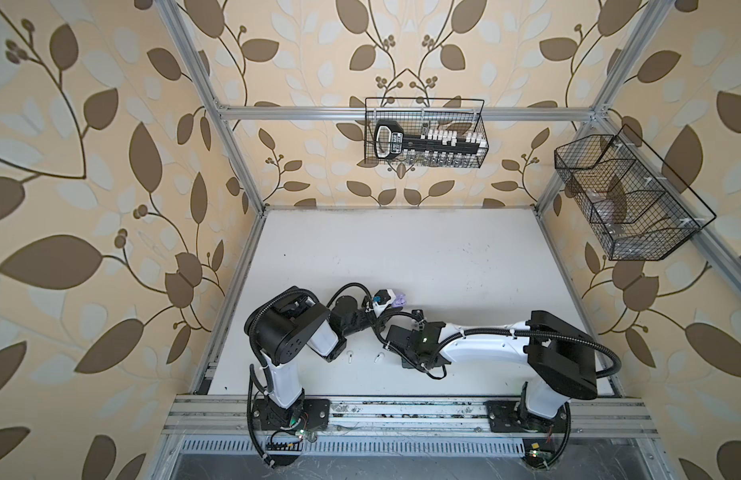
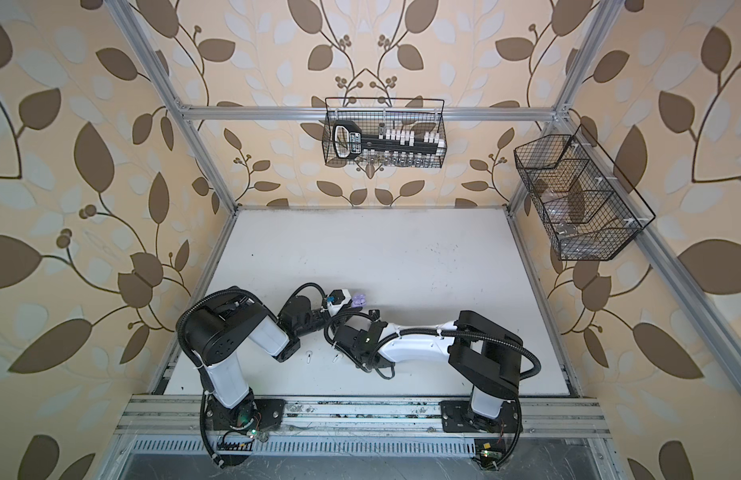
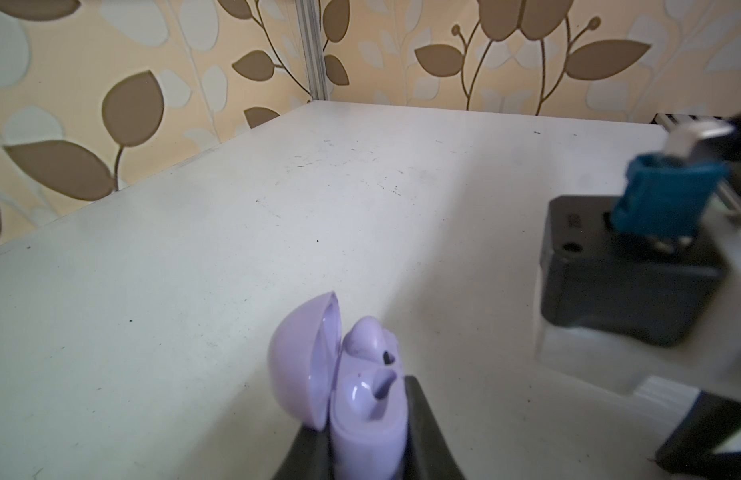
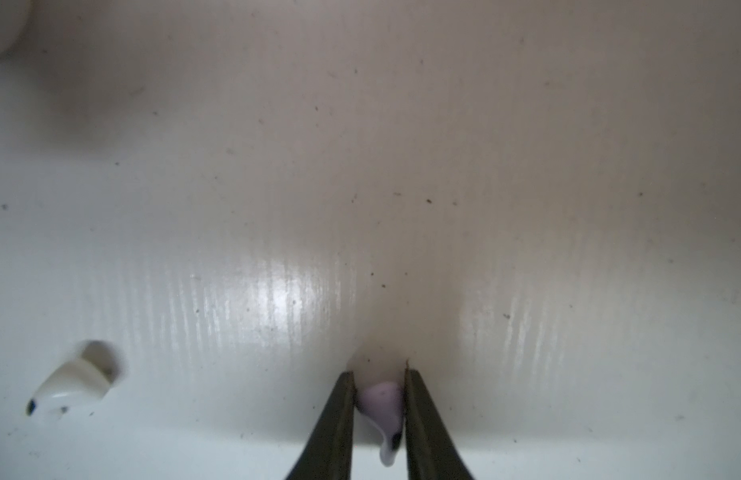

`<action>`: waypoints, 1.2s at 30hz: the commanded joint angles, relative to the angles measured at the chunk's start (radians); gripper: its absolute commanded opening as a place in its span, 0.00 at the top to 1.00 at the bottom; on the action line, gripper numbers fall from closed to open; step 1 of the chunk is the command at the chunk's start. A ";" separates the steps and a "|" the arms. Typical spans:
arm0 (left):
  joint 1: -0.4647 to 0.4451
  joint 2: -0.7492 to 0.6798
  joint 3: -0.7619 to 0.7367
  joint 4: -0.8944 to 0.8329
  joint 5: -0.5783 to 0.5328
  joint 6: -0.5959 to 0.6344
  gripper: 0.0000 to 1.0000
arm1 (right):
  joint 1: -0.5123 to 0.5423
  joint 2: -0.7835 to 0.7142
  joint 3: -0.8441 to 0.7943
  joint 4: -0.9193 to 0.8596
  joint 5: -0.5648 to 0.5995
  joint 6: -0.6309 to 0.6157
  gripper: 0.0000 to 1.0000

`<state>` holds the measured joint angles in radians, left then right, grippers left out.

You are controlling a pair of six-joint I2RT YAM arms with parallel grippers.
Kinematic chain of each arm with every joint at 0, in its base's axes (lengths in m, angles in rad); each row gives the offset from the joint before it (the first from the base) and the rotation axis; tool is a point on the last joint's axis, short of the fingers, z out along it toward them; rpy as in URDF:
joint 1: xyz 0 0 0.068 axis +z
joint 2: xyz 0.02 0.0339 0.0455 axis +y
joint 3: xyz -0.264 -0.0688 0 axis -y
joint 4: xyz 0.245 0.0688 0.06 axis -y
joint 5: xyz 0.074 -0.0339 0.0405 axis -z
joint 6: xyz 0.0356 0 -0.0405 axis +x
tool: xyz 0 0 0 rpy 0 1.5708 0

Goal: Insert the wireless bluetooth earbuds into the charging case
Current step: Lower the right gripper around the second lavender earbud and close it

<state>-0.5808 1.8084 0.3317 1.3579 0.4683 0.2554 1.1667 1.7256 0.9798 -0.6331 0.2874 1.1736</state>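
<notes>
One lavender earbud (image 4: 381, 409) lies on the white table (image 4: 360, 166). The right gripper (image 4: 380, 376) has one dark finger (image 4: 339, 419) on each side of it. Both fingers touch the bud, so the gripper looks clamped on it. I cannot tell if the bud is off the table yet. The left gripper (image 3: 360, 419) is squeezed tight on the lavender charging case (image 3: 366, 432). It holds the case up with the lid (image 3: 296, 357) open. Another lavender bud (image 3: 366, 336) sits in one hole of the case, and the hole beside it looks empty. Two white earbuds (image 1: 350, 356) lie on the table near the front, between the arms, and nothing touches them. In both top views the case is near the right arm's wrist, a bit farther back on the table. I think the step now is picking up the second lavender bud. Next, the right arm should lift the bud without letting it slip and carry it over to the open case. It should point the stem down at the empty hole, lower it in gently, and only then let go. The bud is tiny and smooth, so it could twist or pop out of the fingers.
</notes>
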 commanded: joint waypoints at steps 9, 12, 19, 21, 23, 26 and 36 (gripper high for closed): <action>0.011 -0.008 0.012 0.063 0.006 0.016 0.92 | 0.011 0.000 0.005 -0.043 0.007 0.005 0.80; 0.012 -0.009 0.012 0.065 0.005 0.016 0.92 | 0.013 -0.009 0.003 -0.042 0.008 0.008 0.81; 0.012 -0.009 0.012 0.064 0.007 0.015 0.92 | 0.013 -0.030 -0.001 -0.037 0.019 0.010 0.83; 0.011 -0.008 0.012 0.063 0.008 0.014 0.92 | 0.013 -0.039 -0.007 -0.029 0.023 0.010 0.83; 0.012 -0.009 0.011 0.064 0.007 0.014 0.92 | 0.011 -0.044 -0.010 -0.024 0.026 0.010 0.83; 0.011 -0.008 0.012 0.064 0.007 0.014 0.92 | 0.011 -0.038 -0.013 -0.018 0.023 0.007 0.83; 0.010 -0.008 0.012 0.064 0.007 0.015 0.92 | 0.018 -0.029 -0.033 -0.027 0.000 0.005 0.81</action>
<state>-0.5808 1.8084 0.3317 1.3579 0.4683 0.2581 1.1782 1.7027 0.9676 -0.6365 0.2867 1.1732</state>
